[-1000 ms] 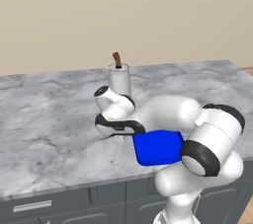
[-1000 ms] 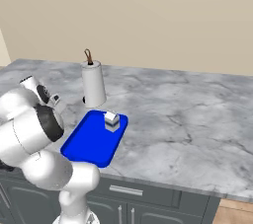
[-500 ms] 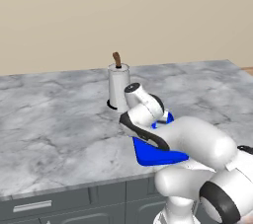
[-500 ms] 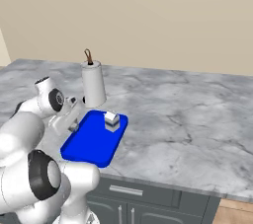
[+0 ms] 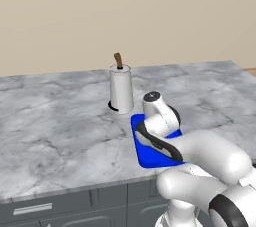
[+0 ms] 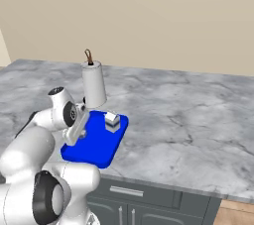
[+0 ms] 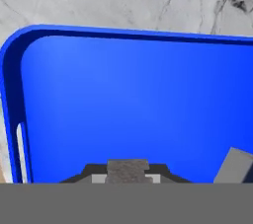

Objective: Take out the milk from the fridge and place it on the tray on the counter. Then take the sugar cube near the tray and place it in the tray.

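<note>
Milk [image 6: 112,121] stood in tray [image 6: 84,150]; fingers [image 7: 128,166] were closed over the tray, possibly gripping the sugar cube; release remained.

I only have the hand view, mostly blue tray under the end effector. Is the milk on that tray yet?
Observer: Yes, the milk stands upright on the tray, near its far end.
Operator: Anything behind the tray?
Observer: A paper-towel roll stands on the counter just past the tray's far edge.
Operator: And the end effector against the milk?
Observer: The end effector hangs over the tray beside the milk, apart from it.
</note>
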